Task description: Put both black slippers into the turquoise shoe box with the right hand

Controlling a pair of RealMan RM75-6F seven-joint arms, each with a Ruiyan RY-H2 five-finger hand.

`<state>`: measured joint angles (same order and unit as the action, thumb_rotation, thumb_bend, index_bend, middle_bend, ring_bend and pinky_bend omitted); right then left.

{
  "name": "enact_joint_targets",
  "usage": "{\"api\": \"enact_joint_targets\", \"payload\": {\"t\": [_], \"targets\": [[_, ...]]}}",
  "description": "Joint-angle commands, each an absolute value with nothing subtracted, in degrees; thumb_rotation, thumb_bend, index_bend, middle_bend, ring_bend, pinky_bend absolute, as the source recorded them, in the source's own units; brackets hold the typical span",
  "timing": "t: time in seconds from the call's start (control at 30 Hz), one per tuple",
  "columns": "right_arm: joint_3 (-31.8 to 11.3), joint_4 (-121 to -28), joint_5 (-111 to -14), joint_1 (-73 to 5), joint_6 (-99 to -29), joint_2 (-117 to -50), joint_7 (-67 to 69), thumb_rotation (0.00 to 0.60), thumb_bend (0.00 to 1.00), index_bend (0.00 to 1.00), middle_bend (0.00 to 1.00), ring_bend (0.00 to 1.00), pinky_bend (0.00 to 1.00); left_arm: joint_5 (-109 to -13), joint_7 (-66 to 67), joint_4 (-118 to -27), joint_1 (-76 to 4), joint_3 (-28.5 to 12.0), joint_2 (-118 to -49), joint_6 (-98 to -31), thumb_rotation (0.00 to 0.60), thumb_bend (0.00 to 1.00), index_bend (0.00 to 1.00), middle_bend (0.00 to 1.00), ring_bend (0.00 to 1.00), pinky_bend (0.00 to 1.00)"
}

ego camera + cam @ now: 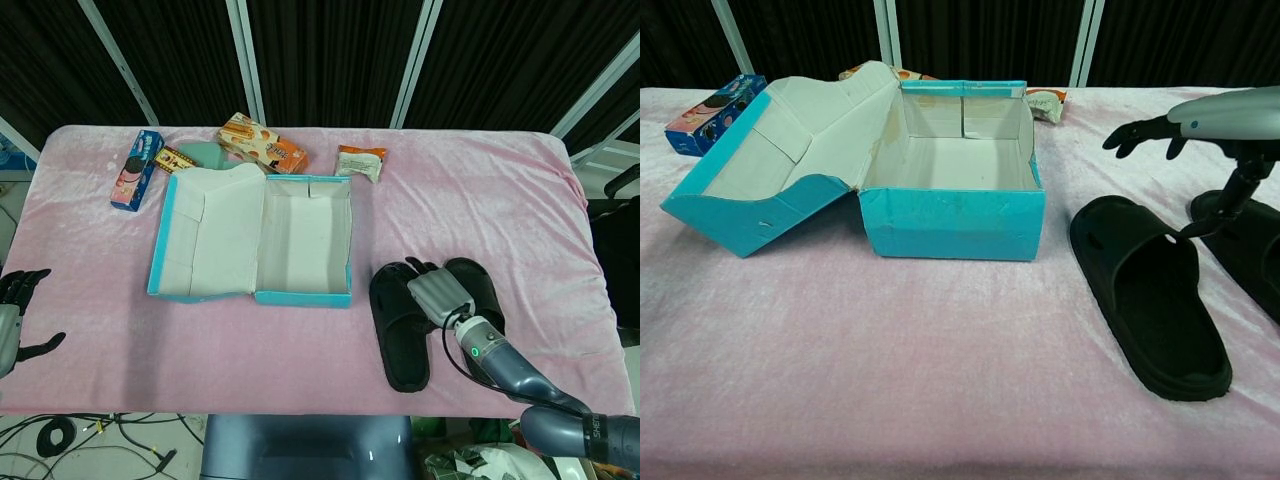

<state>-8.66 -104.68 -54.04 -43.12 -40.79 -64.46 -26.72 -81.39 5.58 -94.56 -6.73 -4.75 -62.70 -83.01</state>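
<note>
Right hand (438, 294) hovers palm-down above the two slippers, fingers spread and pointing toward the box, holding nothing; in the chest view the same hand (1200, 120) is raised clear of the footwear, its dark fingertips (1127, 135) stretched toward the box and its thumb hanging down near the strap of the nearer slipper, contact not discernible. Its forearm runs back from the wrist toward the table's near right corner. Left slipper (396, 325) lies sole-down on the pink cloth, toe toward the far edge, just right of the box's near right corner and apart from it. Right slipper (485, 300) lies parallel beside it, partly covered by the hand in the head view and cut by the frame edge in the chest view. Both slippers are outside the box. Turquoise box (303, 296) stands open left of the slippers, its white interior bare, with the hinged lid (205, 240) folded out to the left and resting tilted on the cloth. Behind the box, along the far edge, lie a blue biscuit pack (137, 169), an orange carton (262, 143) and a small orange-and-white packet (361, 161). Left hand (14, 315) hovers above the table's near left edge, well apart from all objects, fingers apart and holding nothing.
</note>
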Motion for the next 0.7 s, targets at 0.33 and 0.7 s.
{"api": "enact_joint_targets", "payload": {"t": [0.33, 0.7], "targets": [[-4.0, -101.9, -38.1, -47.9, -47.8, -70.5, -34.9, 0.600, 0.11, 0.00, 0.12, 0.02, 0.18, -81.3, 5.0, -93.5, -7.2, -4.7, -63.4, -82.4, 0.600, 0.00, 0.17, 0.20, 0.12, 0.04], [-2.3, -97.1, -31.5, -49.9, -47.0, -72.8, -34.5, 0.600, 0.12, 0.12, 0.24, 0.09, 0.20, -81.3, 5.5, -94.0, -7.1, -4.5, -63.4, -82.7, 0.600, 0.00, 0.17, 0.19, 0.12, 0.04]]}}
